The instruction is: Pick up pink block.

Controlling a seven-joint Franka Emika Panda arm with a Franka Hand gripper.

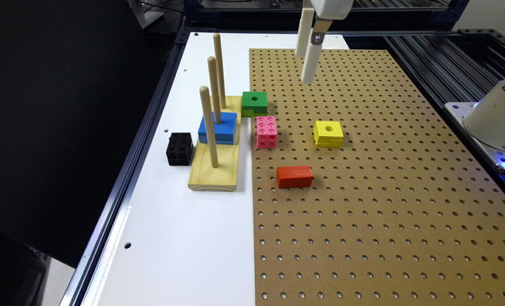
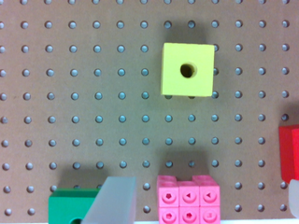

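The pink block (image 1: 266, 131), a small piece of linked studded cubes, lies on the brown pegboard (image 1: 363, 212) beside its edge with the white table. My gripper (image 1: 305, 68) hangs high above the board, toward the far end, well apart from the block. In the wrist view the pink block (image 2: 188, 200) lies far below, at the picture's edge, framed by the two widely spread fingers (image 2: 114, 200). The gripper (image 2: 205, 184) is open and holds nothing.
A green block (image 1: 254, 103) sits just behind the pink one, a yellow block (image 1: 328, 133) to the exterior view's right, a red block (image 1: 294, 176) in front. A wooden peg stand (image 1: 215, 170) carrying a blue block (image 1: 218, 127) and a black block (image 1: 179, 148) are on the white table.
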